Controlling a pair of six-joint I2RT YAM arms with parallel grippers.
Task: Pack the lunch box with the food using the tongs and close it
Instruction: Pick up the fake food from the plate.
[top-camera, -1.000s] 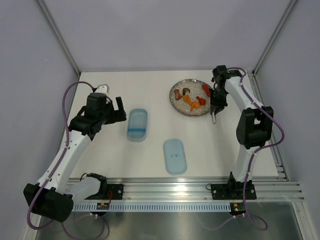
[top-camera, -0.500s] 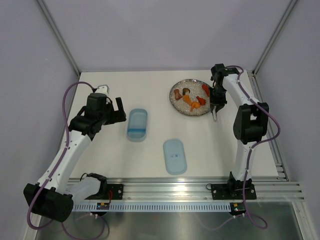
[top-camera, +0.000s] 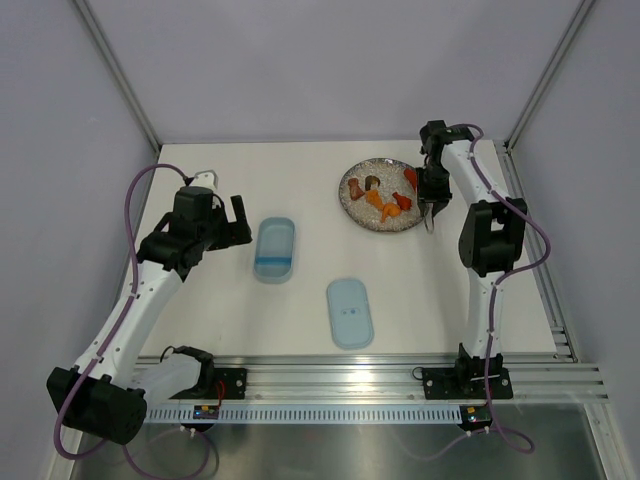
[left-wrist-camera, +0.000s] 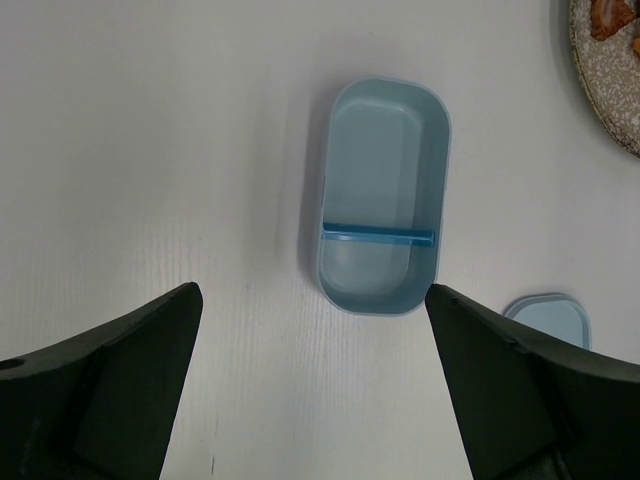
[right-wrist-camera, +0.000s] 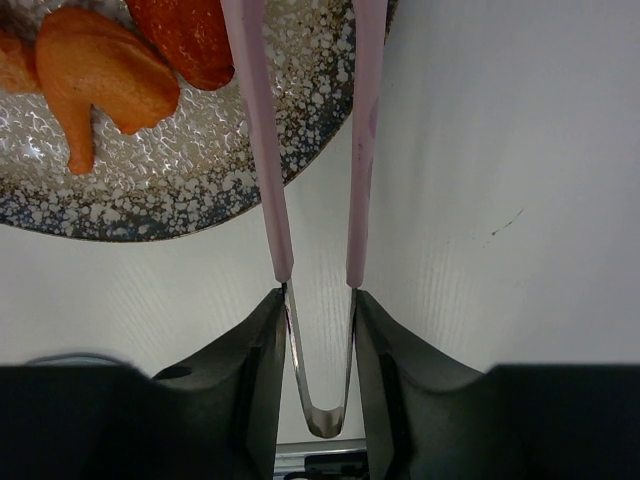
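Note:
The pale-blue lunch box (top-camera: 275, 249) stands open on the table, empty, with a blue divider across it (left-wrist-camera: 385, 195). Its lid (top-camera: 350, 312) lies apart, nearer the arms. The food (top-camera: 385, 200), orange, red and brown pieces, lies on a speckled plate (top-camera: 375, 220). My right gripper (right-wrist-camera: 318, 300) is partly open around the tongs (right-wrist-camera: 262, 150), whose two pink arms stand apart over the plate's right rim (right-wrist-camera: 200, 170), beside a red piece (right-wrist-camera: 190, 35) and an orange piece (right-wrist-camera: 100, 75). The tong tips are out of view. My left gripper (left-wrist-camera: 312, 295) hangs open left of the lunch box, holding nothing.
White table with an aluminium rail along the near edge (top-camera: 380, 375). Grey walls close in the back and both sides. The plate's edge (left-wrist-camera: 610, 90) shows at the top right of the left wrist view, the lid's corner (left-wrist-camera: 550, 315) at the lower right.
My right arm has carried the tongs a little toward the back along the plate's right rim. The left arm, lunch box and lid have not moved.

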